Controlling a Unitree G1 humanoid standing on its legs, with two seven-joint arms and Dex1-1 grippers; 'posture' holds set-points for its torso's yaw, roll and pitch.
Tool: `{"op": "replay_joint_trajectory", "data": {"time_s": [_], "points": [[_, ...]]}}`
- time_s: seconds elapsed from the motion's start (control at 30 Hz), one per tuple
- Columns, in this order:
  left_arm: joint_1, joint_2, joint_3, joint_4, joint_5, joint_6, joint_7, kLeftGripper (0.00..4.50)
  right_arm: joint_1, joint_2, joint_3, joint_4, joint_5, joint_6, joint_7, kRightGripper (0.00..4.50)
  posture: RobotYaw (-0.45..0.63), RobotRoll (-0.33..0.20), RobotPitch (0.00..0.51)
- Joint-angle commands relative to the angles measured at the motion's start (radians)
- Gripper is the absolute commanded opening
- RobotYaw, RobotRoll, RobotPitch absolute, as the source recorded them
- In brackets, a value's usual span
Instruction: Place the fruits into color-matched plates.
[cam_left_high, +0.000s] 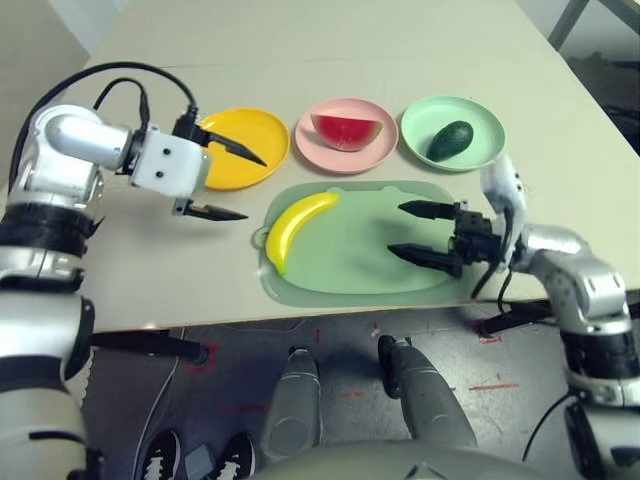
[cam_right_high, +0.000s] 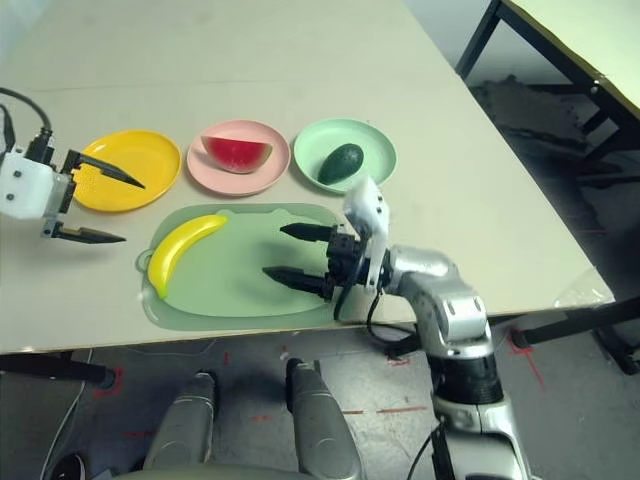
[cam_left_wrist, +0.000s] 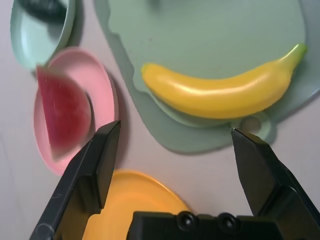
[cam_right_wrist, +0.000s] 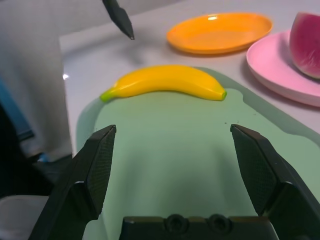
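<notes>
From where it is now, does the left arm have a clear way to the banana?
Probably yes. The left gripper is open and empty beside the mat, and the banana lies alone at the mat's left end with nothing between them.

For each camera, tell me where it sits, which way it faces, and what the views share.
Head stereo pair: on the head, facing forward and down at the table; silver forearms, left gripper and right gripper show.
Left wrist: along its open fingers, down onto the banana.
Right wrist: along its open fingers, level across the mat.
Shared: banana, mat, yellow plate.
</notes>
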Motion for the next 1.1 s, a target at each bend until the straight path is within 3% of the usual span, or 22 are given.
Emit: {"op": "replay_joint_trajectory", "data": {"time_s": [0.03, 0.23, 0.6, 1.1], "points": [[-0.050, -0.006, -0.121, 0.025, -0.029, -0.109, -0.010, 4.50, 0.042, 0.004, 0.043, 0.049, -0.050, -0.226, 0.031, 4.45, -0.07, 0.000, 0.227], [-0.146, -0.051, -0.298, 0.068, -0.067, -0.256, -0.010, 4.50, 0.046, 0.025, 0.048, 0.151, -0.042, -0.448, 0.025, 4.45, -0.10, 0.000, 0.226], [-0.214, -0.041, -0.542, 0.114, -0.100, -0.402, -0.010, 4.50, 0.076, 0.012, 0.078, 0.163, -0.036, -0.499, -0.013, 4.45, -0.13, 0.000, 0.224], [-0.186, -0.133, -0.588, 0.196, -0.086, -0.432, -0.010, 4.50, 0.101, -0.003, 0.111, 0.160, -0.039, -0.511, -0.043, 4.45, -0.16, 0.000, 0.223]]}}
